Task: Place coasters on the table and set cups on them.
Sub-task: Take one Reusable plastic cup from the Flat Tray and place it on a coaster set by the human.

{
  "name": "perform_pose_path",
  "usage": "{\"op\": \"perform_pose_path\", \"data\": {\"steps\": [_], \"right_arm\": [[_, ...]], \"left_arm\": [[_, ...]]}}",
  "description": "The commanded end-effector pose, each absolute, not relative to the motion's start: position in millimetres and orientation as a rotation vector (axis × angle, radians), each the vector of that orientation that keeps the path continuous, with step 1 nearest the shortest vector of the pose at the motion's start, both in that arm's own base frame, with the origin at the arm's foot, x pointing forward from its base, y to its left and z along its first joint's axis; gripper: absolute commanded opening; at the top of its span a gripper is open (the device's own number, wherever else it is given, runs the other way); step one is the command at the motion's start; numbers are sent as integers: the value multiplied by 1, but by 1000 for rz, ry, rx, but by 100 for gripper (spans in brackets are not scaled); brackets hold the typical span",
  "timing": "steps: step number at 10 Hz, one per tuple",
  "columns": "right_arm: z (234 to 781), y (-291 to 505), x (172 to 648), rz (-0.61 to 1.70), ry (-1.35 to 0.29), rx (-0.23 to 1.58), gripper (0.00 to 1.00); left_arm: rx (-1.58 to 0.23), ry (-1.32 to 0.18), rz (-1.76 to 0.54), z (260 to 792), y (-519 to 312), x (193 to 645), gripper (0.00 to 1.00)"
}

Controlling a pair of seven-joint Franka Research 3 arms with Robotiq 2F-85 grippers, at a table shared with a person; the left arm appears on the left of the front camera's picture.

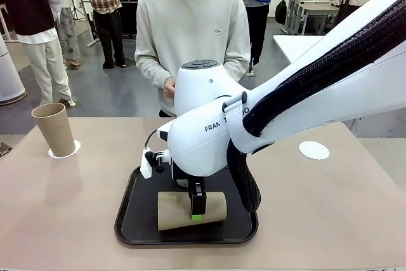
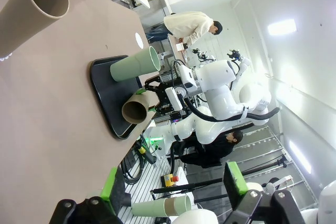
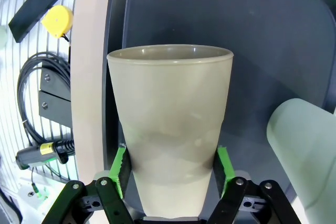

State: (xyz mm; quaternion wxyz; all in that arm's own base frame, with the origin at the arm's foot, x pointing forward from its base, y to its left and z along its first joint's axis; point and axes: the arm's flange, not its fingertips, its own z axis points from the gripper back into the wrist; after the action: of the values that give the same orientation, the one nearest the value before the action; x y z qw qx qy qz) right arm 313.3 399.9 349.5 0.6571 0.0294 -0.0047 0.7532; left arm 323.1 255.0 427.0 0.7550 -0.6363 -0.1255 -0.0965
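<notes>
**On the bench: one cup sorted, two to go**

Over at the left of the front view, the upright tan cup [image 1: 54,130] is standing on the left coaster [image 1: 74,148], so that pair is done. Far right of the same frame, the right coaster [image 1: 314,150] lies bare on the bench [image 1: 317,220], waiting for a cup. That's two coasters laid. I can't tell whether a third is tucked behind the big white arm across the middle.

Bottom centre, the black tray [image 1: 124,226] holds the other two cups, the tan one on its side, the mint one upright. The lying tan cup [image 1: 174,211] is the one being worked. The right tool [image 1: 198,211] is clenched on it, and in the right wrist view the green pads [image 3: 119,171] press its walls on either side near the base. The mint cup [image 3: 304,150] stands just beside it, at the right edge of that frame, untouched.

The left tool [image 2: 172,174] hangs released, fingers spread with nothing between them, well away from the tray.

My read: roughly a third done. The gripped cup needs lifting, standing up and setting on a coaster, then the mint one.
</notes>
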Motion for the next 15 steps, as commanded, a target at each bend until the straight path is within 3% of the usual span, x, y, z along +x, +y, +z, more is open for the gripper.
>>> {"op": "perform_pose_path", "data": {"steps": [1,2,4,8,14,15], "right_arm": [[345,396,308,1703,-33,96,0],[350,393,306,1686,-12,118,11],[385,377,290,1735,44,198,11],[480,310,295,1642,-105,302,11],[459,305,322,1649,-85,359,11],[455,310,322,1662,-79,369,31]], "left_arm": [[-1395,-279,-213,429,256,322,100],[-1395,-279,-213,429,256,322,100],[-1395,-279,-213,429,256,322,100],[-1395,-279,-213,429,256,322,100],[-1395,-279,-213,429,256,322,100],[-1395,-279,-213,429,256,322,100]]}}
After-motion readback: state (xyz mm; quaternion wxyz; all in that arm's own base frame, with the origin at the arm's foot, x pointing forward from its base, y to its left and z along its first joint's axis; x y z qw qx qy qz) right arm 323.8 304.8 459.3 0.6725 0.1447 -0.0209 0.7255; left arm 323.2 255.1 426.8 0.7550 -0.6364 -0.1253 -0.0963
